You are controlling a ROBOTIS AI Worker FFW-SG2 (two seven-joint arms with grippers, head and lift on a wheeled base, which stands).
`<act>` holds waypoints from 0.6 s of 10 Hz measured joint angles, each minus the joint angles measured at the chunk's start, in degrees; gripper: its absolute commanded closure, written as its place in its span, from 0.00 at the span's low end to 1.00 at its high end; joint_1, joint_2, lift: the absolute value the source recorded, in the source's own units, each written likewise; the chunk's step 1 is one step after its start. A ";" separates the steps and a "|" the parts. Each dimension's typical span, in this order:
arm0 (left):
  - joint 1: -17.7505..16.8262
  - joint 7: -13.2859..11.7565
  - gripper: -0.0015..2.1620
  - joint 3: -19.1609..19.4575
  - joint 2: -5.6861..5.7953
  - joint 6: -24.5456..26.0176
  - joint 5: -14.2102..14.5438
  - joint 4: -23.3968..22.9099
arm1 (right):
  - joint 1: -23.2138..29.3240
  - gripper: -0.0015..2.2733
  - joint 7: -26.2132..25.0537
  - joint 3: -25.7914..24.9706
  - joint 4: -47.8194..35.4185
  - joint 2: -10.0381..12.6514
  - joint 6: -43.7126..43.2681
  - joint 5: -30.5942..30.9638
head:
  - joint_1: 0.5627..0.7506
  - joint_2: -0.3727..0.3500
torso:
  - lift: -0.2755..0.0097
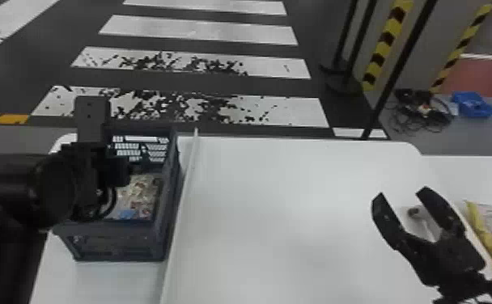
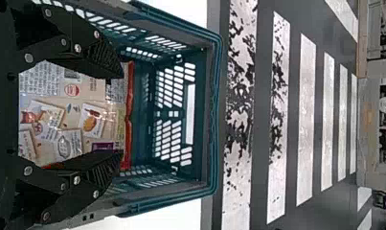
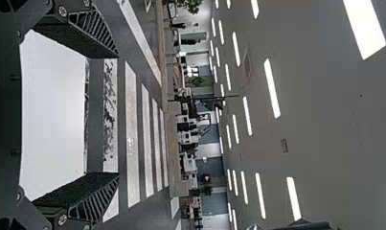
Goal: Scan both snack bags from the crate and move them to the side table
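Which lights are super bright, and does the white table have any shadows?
Right wrist view: the ceiling lights glare as white strips. Head view: the table is bright, with faint grey patches low down but no sharp shadow.

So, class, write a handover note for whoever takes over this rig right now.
Left gripper: open, over the snack bag in the crate, not holding it.
Right gripper: open and empty, above the white table.
Things: one snack bag lies in the crate; a yellow bag, presumably the other, lies on the side table.
Done: one bag is on the side table; its scan can't be confirmed.
Left: take out the crate's bag, scan it and move it across.
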 measured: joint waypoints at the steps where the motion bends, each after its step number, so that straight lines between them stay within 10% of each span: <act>1: 0.82 0.27 0.23 0.17 0.18 0.00 -0.10 -0.27 | -0.33 0.05 0.00 0.34 0.40 0.00 -0.02 0.03 | 0.70 0.42 | 0.63; 6: 1.69 -0.41 0.23 1.32 0.20 -0.81 -0.83 2.25 | -0.52 0.05 0.02 0.55 0.73 -0.10 -0.38 -0.13 | 0.70 0.44 | 0.63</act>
